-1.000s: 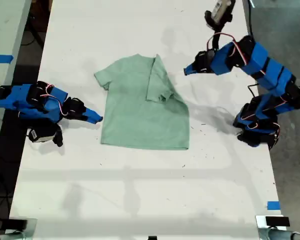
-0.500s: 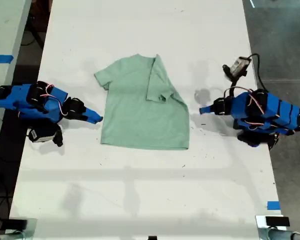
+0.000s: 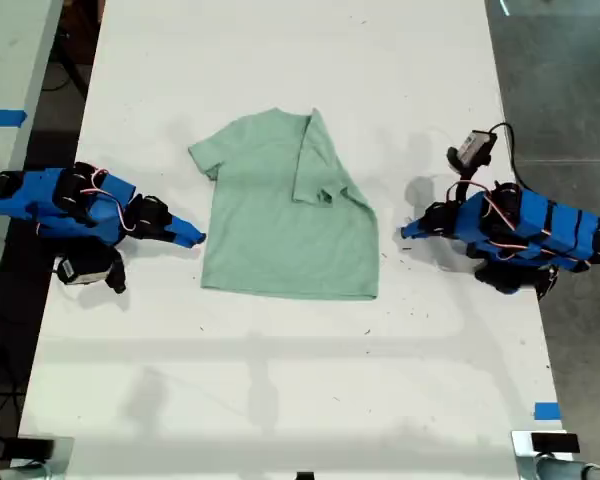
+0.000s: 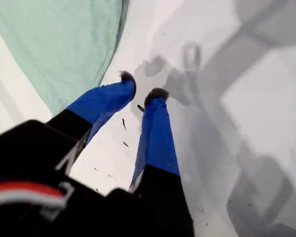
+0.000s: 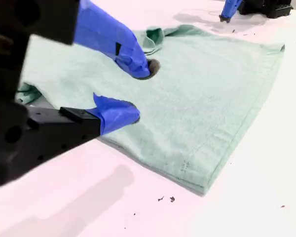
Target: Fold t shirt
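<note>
The small pale mint-green cloth t shirt (image 3: 287, 209) lies on the white counter (image 3: 280, 400) between my first gripper (image 3: 408, 231) and my second gripper (image 3: 195, 239), both jaws slightly apart, empty.

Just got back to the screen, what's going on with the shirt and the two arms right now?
The pale mint-green cloth t-shirt lies flat on the white table, with the sleeve on the exterior view's right folded in over the body. My first end effector sits low over the table beside that side, apart from the cloth, slightly open and empty. My second end effector is at the opposite edge, jaws open over the cloth, gripping nothing.
</note>
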You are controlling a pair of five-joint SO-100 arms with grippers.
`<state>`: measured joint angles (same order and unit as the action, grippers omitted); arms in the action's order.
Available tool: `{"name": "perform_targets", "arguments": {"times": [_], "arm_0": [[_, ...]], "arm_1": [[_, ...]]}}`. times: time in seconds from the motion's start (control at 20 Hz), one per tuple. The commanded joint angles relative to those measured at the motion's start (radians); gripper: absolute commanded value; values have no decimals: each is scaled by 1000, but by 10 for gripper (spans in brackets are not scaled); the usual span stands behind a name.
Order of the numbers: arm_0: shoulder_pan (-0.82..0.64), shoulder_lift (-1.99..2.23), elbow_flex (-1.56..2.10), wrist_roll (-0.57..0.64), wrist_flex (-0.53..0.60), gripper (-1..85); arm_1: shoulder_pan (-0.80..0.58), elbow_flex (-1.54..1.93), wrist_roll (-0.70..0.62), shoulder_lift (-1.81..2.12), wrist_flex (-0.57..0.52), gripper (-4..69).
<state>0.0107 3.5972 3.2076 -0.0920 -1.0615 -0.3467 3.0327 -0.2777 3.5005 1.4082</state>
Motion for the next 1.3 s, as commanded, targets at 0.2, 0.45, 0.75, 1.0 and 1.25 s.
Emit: {"name": "perform_targets", "arguments": {"times": [0.2, 0.45, 0.75, 1.0, 1.25], "arm_0": [[9, 6, 8, -18, -5, 112], [9, 6, 8, -18, -5, 112], [9, 6, 6, -21, -6, 112], [-8, 6, 6, -21, -6, 112], [-57, 6, 5, -29, -8, 113]], "arm_1": [[0, 34, 15, 9, 2, 73], [3, 34, 18, 9, 0, 71], [6, 34, 23, 9, 0, 69], [15, 34, 28, 9, 0, 68], [17, 34, 28, 9, 0, 68]]}}
